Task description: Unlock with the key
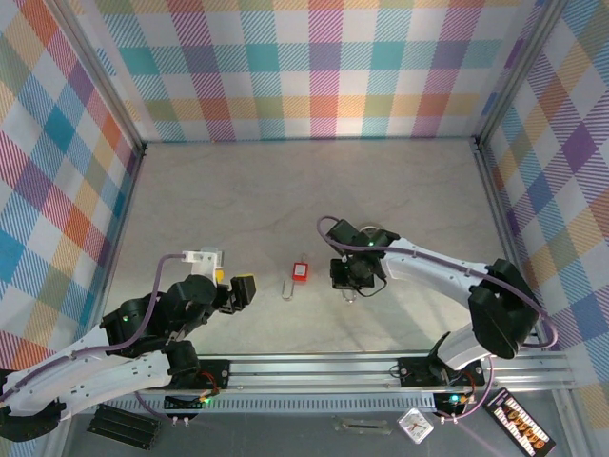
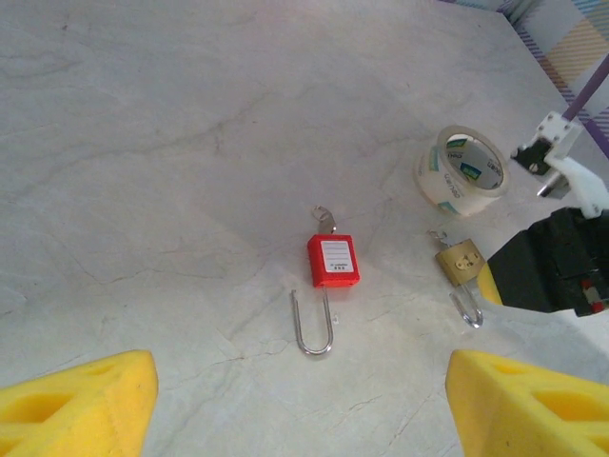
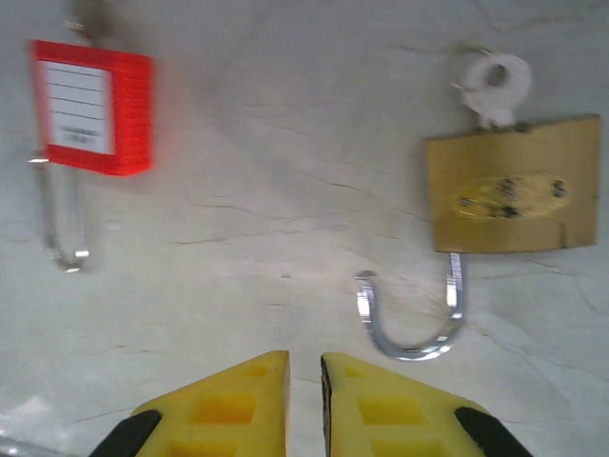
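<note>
A red padlock (image 1: pixel 300 271) lies on the worktop (image 1: pixel 285 190) between the left end effector (image 1: pixel 234 284) and the right end effector (image 1: pixel 349 286).

Red padlock (image 3: pixel 90 107) blurred; its key (image 3: pixel 86 11) cropped.

Bare tabletop (image 2: pixel 190 143) around the red padlock (image 2: pixel 333 261)

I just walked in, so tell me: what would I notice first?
The bright red padlock sits in the middle of the table, its metal loop swung open. Just right of it lies a brass padlock, also open, with a roll of tape beyond. Colourful checked walls stand all around.
</note>
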Robot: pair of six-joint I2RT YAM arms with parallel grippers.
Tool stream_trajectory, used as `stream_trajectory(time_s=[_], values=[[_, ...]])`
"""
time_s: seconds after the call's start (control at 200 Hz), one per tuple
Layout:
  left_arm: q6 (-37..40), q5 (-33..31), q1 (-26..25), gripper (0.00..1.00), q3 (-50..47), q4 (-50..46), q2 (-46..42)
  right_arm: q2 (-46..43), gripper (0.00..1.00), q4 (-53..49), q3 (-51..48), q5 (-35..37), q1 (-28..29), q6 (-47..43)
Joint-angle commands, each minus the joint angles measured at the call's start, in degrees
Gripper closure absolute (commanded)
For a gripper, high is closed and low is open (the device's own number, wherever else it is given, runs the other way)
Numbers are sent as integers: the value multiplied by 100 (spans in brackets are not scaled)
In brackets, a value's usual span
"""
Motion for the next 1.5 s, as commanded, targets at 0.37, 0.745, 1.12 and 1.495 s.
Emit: stream_trajectory(time_s=[0.37,0.745,1.12,1.495], values=[[-30,-163,49,21,-5,-79,-36,858,82,212,-104,-33,48,-13],[-51,-199,47,21,7,-174,-42,826,69,335,24,-117,39,78],[17,-379,48,16,87,-146,-78,-787,33,-174,-55,253,-296,-157],[1853,-1682,981,0,-114,1711,258,-3482,1,843,-1202,544,-3440,-2024]])
